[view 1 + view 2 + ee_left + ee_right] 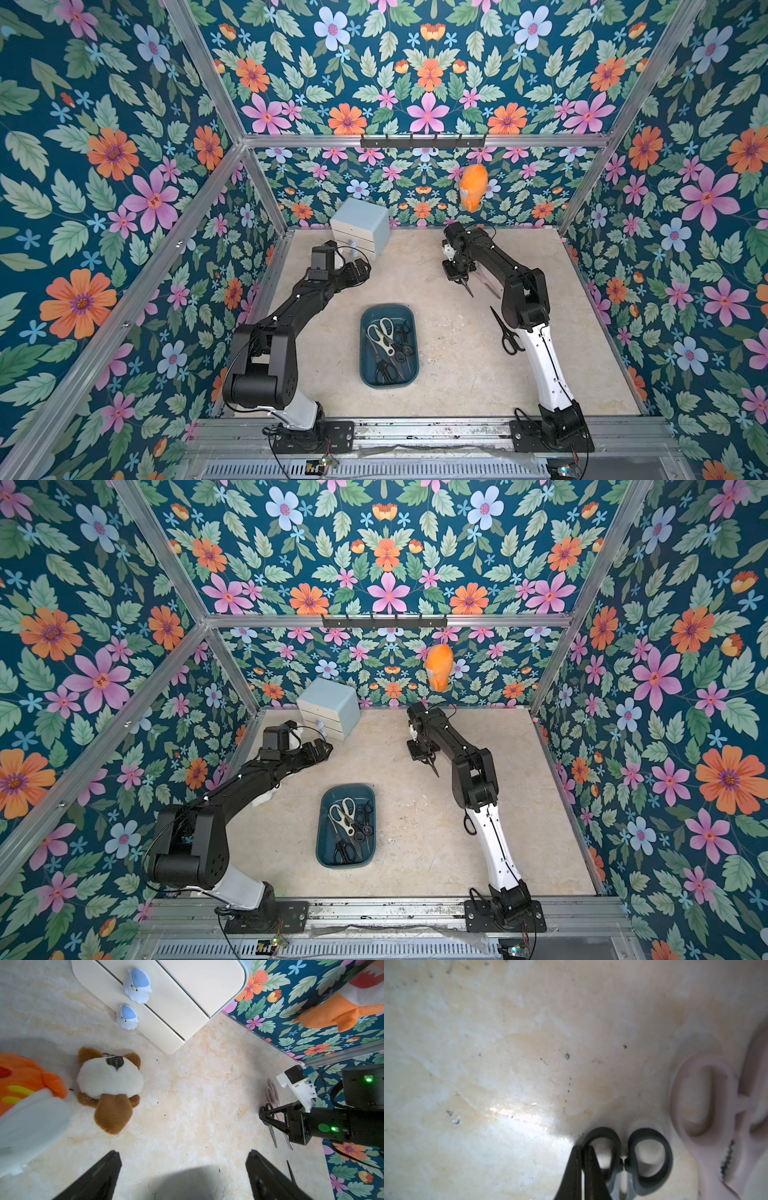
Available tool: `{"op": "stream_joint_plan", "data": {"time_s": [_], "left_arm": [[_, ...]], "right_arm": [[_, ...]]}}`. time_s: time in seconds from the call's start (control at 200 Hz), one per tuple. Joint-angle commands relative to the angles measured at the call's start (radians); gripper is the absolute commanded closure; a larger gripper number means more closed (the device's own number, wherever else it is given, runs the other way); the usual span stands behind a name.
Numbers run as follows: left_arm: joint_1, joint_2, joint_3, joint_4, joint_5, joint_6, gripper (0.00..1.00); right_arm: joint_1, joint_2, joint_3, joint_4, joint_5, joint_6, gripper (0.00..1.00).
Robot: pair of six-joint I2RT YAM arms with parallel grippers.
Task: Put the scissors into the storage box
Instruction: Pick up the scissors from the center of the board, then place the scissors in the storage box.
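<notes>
Steel, stiff and slick — we judge these light scissors may swing, as our right gripper pinches one handle loop; left gripper gapes wide, empty.

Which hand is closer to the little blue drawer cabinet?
Left. The left hand sits just in front of the drawer cabinet; the right hand is much farther away, beside the pink scissors.

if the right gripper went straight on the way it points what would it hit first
Most likely the beige marbled tabletop, just past its tips: the right gripper is shut on a loop of the small black-handled scissors, pointing down. The pale pink-handled scissors lie off to the side.
</notes>
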Motion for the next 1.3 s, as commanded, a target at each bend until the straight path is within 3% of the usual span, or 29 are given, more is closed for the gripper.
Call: {"op": "stream_joint_plan", "data": {"time_s": [0.0, 0.16, 0.37, 0.515, 0.81, 0.98, 1.294], "left_arm": [[0.007, -0.012, -0.011, 0.011, -0.032, 0.034, 0.01], [0.012, -0.019, -0.035, 0.036, -0.049, 0.048, 0.01], [0.013, -0.013, -0.038, 0.056, -0.042, 0.041, 0.01], [0.015, -0.017, -0.030, 0.057, -0.043, 0.034, 0.01], [0.019, -0.050, -0.035, 0.057, -0.067, 0.037, 0.01], [0.030, -0.047, -0.033, 0.065, -0.042, 0.015, 0.01], [0.055, -0.062, -0.034, 0.064, -0.025, -0.003, 0.01]], "right_arm": [[0.002, -0.072, -0.056, 0.005, -0.072, 0.122, 1.00], [0.006, -0.205, -0.158, 0.082, -0.152, 0.255, 1.00], [0.048, -0.346, -0.213, 0.067, -0.139, 0.402, 1.00], [0.126, -0.453, -0.271, 0.083, -0.139, 0.547, 1.00], [0.329, -0.668, -0.569, 0.372, -0.077, 0.885, 1.00], [0.441, -0.685, -0.654, 0.510, -0.040, 1.017, 1.00], [0.561, -0.539, -0.645, 0.682, -0.051, 1.147, 1.00]]}}
